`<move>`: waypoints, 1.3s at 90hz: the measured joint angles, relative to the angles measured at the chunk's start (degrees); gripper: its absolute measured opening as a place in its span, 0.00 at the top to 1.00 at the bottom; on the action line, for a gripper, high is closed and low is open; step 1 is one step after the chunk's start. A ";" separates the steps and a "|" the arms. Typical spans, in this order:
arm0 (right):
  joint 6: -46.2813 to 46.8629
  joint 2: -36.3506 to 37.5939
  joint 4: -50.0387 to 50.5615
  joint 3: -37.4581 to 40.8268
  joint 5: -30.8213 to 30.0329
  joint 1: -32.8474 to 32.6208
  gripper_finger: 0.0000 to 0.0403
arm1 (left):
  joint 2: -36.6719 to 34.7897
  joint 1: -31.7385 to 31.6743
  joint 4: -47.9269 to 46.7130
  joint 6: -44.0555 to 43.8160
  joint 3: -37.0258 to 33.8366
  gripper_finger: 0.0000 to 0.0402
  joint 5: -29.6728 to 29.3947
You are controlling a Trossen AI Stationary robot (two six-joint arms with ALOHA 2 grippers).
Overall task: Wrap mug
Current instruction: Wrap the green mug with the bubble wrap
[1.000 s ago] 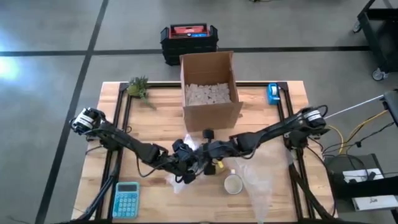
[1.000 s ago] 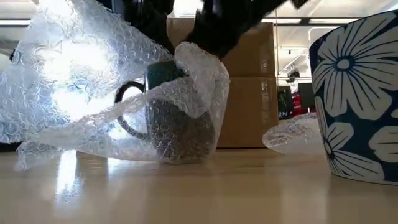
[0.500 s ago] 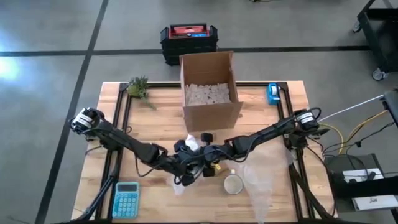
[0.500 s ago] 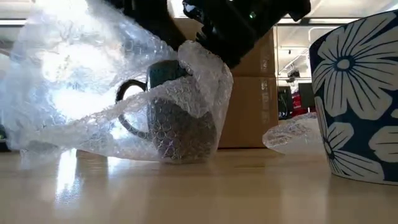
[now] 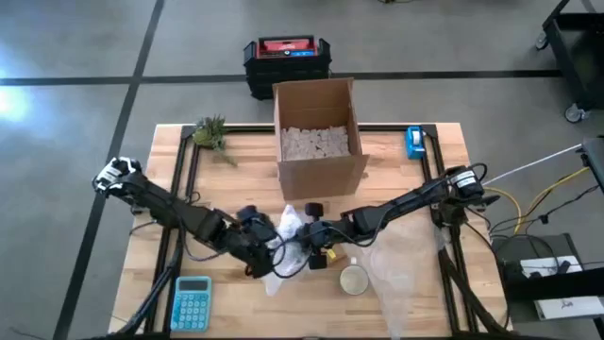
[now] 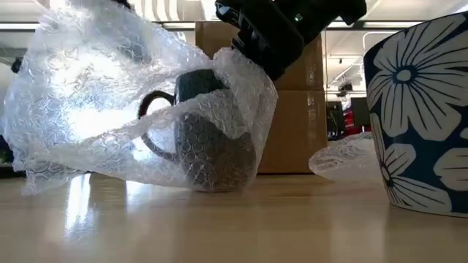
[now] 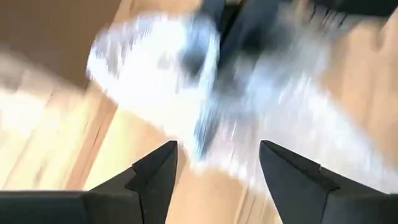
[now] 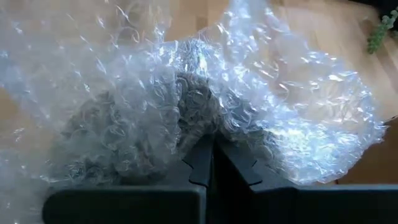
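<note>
The dark mug [image 6: 212, 139] stands upright on the wooden table [image 5: 236, 184], near the middle of the front half, just in front of the cardboard box [image 5: 318, 132]; its handle shows bare on one side in the low view, while a sheet of bubble wrap [image 6: 95, 95] is draped over its top and down its far side, trailing out across the table beside it.

The right gripper [image 8: 211, 163] sits directly over the mug, its 2 fingers pressed together on a fold of the bubble wrap at the mug's rim — no gap shows between them in the right wrist view; in the low view the same gripper [image 6: 278, 36] comes down from above onto the top of the wrapped mug.

The left gripper [image 7: 217, 168] is spread wide with nothing between its fingers, pointing at the wrap from just beside it; in the high view it [image 5: 257, 247] lies just to the left of the bundle, apart from the mug.

A second mug, blue with white flowers [image 6: 420, 117], stands to the right of the wrapped 1, with another loose sheet of wrap [image 5: 396, 269] beside it; a teal calculator [image 5: 192, 302] lies at the front left corner — a small plant [image 5: 209, 130] at the back left; a blue tape dispenser [image 5: 413, 142] at the back right.
</note>
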State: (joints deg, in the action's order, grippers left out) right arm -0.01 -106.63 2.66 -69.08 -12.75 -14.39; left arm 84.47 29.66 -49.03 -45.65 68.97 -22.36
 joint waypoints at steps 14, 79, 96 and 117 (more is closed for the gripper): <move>0.00 0.00 0.00 0.02 -0.02 0.00 0.99 | 0.86 2.06 9.30 -1.50 -6.46 0.51 1.15; -0.04 1.89 2.62 0.17 1.42 -0.08 0.99 | 9.38 -3.91 41.97 16.02 -12.10 0.95 -6.13; 0.08 8.14 14.49 -3.17 1.64 -0.27 0.99 | 10.31 -3.87 42.06 15.12 -11.97 0.99 -6.05; 0.42 9.79 9.38 -4.66 14.19 -0.65 0.99 | 10.03 -3.91 42.70 15.14 -12.13 0.99 -5.60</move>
State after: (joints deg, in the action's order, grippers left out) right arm 0.40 -96.84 12.04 -73.73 1.44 -15.04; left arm 94.50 25.76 -6.33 -30.50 56.84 -27.97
